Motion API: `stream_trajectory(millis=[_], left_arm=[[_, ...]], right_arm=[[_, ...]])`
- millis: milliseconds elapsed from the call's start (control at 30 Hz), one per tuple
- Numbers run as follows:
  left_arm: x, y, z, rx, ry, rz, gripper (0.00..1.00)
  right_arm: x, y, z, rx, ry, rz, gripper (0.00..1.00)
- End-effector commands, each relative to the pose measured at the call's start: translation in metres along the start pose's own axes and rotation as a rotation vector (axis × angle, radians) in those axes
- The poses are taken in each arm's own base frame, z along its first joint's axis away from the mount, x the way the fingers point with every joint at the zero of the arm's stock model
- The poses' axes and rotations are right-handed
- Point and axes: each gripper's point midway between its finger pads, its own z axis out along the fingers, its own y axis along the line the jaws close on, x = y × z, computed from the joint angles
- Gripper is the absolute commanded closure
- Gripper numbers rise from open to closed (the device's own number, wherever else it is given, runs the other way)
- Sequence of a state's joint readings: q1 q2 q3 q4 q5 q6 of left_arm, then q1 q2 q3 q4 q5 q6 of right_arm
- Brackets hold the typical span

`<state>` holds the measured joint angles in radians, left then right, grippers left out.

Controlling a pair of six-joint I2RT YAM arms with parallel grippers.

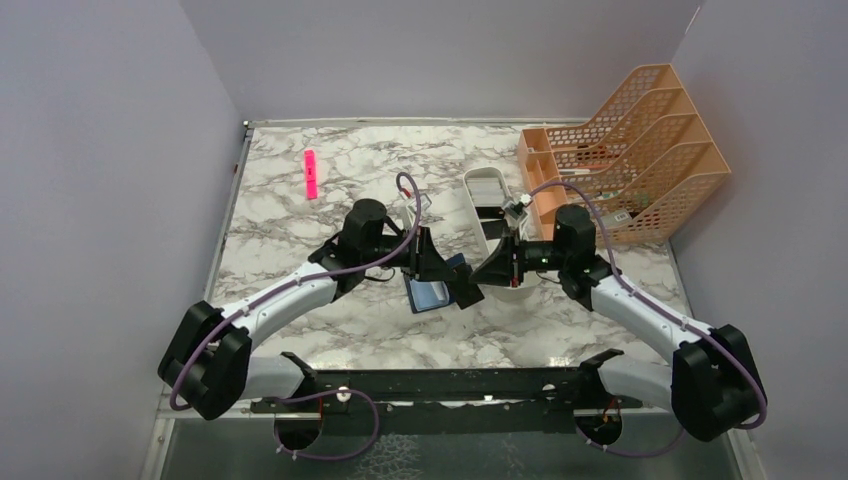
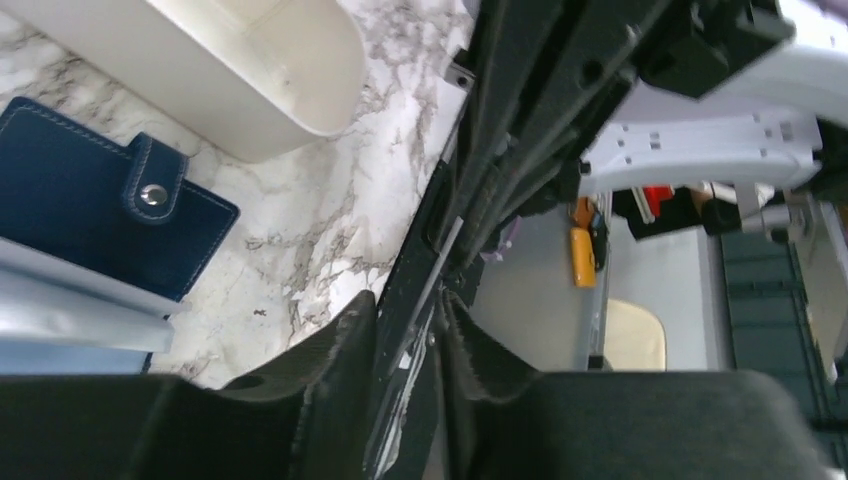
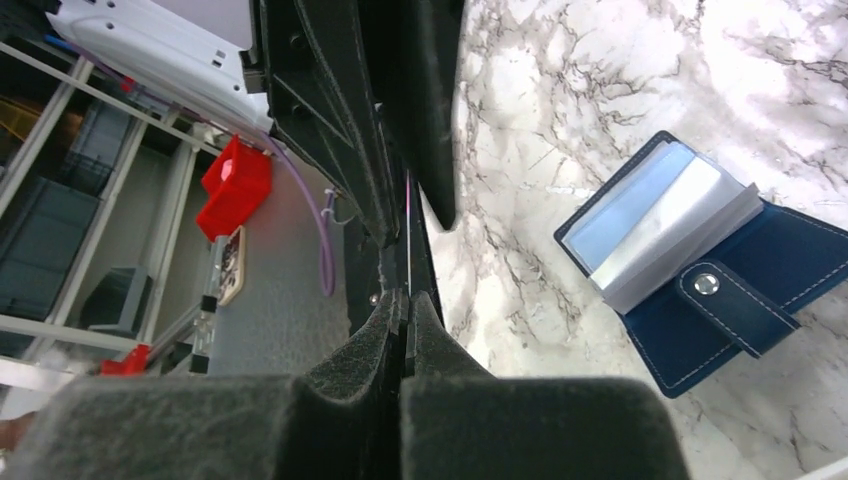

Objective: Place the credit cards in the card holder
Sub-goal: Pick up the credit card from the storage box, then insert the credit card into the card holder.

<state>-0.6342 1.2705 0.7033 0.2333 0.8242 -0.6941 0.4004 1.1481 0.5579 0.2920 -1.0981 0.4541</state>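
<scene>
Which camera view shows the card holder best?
Right wrist: the card holder lies open, sleeves and snap strap clear. Left wrist crops it at the frame edge; top external shows it small, partly hidden.

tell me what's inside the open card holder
Inside the card holder a stack of pale sleeves shows, no dark card on top; anything tucked within lower sleeves is covered.

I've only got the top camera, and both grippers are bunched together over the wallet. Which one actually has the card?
Observer: The right gripper is shut on a thin credit card, seen edge-on.
Operator: And the left one?
Observer: The left gripper stands slightly open, a gap showing beside that card's edge.
Operator: Is the wallet fastened?
Observer: No, the card holder lies open, its snap strap undone.
</scene>
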Motion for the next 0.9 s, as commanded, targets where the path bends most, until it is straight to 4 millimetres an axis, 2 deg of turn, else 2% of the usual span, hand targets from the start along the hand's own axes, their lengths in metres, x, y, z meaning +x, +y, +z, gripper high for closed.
stream_trajectory(millis=[0, 133, 233, 333, 533, 867], left_arm=[[-0.027, 0.028, -0.013, -0.234, -0.084, 0.0, 0.64], [-0.039, 0.072, -0.05, -0.497, -0.194, -0.11, 0.54], [-0.036, 0.102, -0.077, -0.646, -0.24, -0.196, 0.53], [-0.027, 0.123, -0.092, -0.721, -0.252, -0.258, 0.57], [-0.008, 0.14, -0.08, -0.692, -0.214, -0.337, 0.77], [0.011, 0.155, -0.056, -0.591, -0.169, -0.429, 0.82]], right_arm=[[-0.002, 0.007, -0.001, -0.007, -0.043, -0.001, 0.99], [0.002, -0.006, 0.002, 0.116, -0.087, 0.056, 0.99], [0.004, -0.016, 0.006, 0.21, -0.105, 0.088, 0.99], [0.006, -0.021, 0.017, 0.301, -0.104, 0.108, 0.99], [0.012, -0.038, 0.047, 0.461, -0.023, 0.116, 0.99], [0.016, -0.065, 0.095, 0.587, 0.031, 0.008, 0.99]])
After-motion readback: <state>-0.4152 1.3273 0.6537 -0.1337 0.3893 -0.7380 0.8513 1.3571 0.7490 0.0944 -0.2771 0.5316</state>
